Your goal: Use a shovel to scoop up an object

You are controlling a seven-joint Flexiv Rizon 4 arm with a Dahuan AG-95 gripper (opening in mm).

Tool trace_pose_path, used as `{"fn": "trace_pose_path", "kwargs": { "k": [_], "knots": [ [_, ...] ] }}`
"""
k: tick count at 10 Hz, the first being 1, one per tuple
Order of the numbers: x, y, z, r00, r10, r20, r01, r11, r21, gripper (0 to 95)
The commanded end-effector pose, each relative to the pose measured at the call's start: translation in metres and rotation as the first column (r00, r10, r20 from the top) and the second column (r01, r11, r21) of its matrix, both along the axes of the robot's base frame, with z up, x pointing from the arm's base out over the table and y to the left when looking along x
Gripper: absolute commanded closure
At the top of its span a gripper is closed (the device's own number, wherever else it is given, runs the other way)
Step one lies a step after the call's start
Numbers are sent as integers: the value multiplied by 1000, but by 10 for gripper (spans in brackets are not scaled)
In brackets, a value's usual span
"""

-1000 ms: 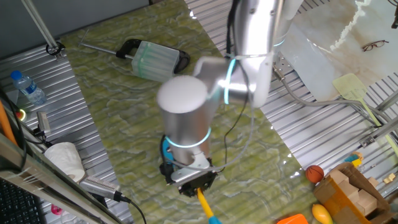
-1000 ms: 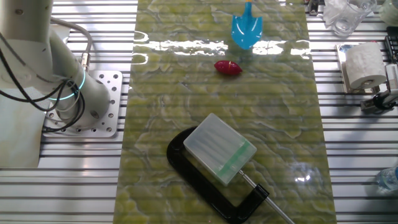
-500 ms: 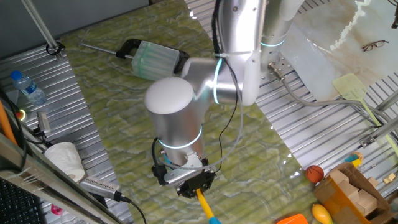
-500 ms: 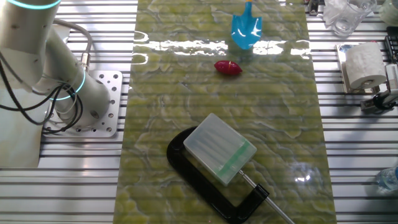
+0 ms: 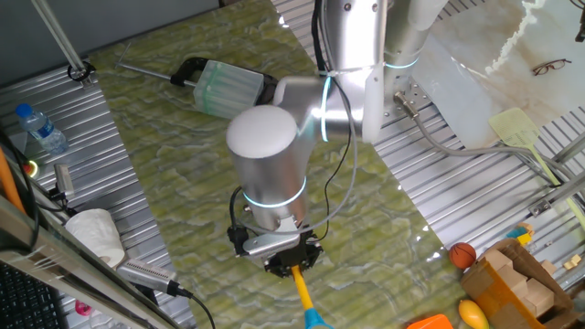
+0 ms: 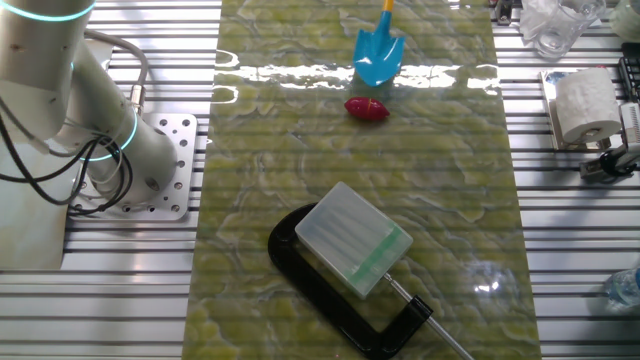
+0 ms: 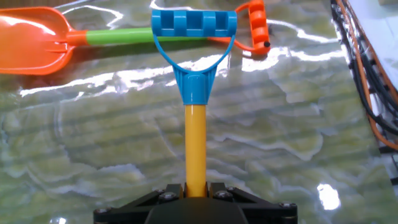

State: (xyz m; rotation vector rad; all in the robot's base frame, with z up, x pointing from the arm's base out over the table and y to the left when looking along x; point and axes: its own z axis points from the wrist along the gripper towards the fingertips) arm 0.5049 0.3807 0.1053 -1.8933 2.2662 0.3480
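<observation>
I see my gripper (image 7: 196, 194) clamped on the thin yellow shaft of the shovel (image 7: 196, 140), its ribbed blue D-shaped end pointing away over the glossy green marbled mat (image 7: 298, 137). From the far side, the rounded blue blade (image 6: 378, 58) sits tilted just beside the object (image 6: 367, 108), a small dark red oval on the mat. A second shovel (image 7: 37, 43), orange blade and green shaft, lies beyond the D-end.

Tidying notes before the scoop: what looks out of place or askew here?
Nothing looks spilled or damaged. The gripper holds the shovel by its yellow shaft, blade near the red object. A second, orange shovel lies flat beyond the blue handle.
</observation>
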Motion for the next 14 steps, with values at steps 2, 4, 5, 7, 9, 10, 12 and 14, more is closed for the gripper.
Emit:
{"fn": "trace_pose_path", "kwargs": {
  "k": [2, 4, 5, 7, 9, 10, 12, 14],
  "knots": [
    [1, 2, -2, 1000, 3, -2, -3, 1000, 8, 950],
    [-1, 1, -4, 1000, -4, 2, 4, 1000, 25, 950],
    [-3, -1, -6, 1000, -6, 8, 6, 1000, 16, 950],
    [-9, -6, -11, 1000, -7, 17, 6, 1000, 27, 950],
    [-12, -7, -13, 1000, -7, 22, 5, 998, 56, 950],
    [-12, -7, -13, 1000, -5, 23, 4, 998, 56, 950],
    [-12, -6, -14, 1000, 8, 28, -9, 999, 38, 950],
    [-12, -7, -14, 1000, 15, 27, -16, 999, 36, 950]
  ]
}}
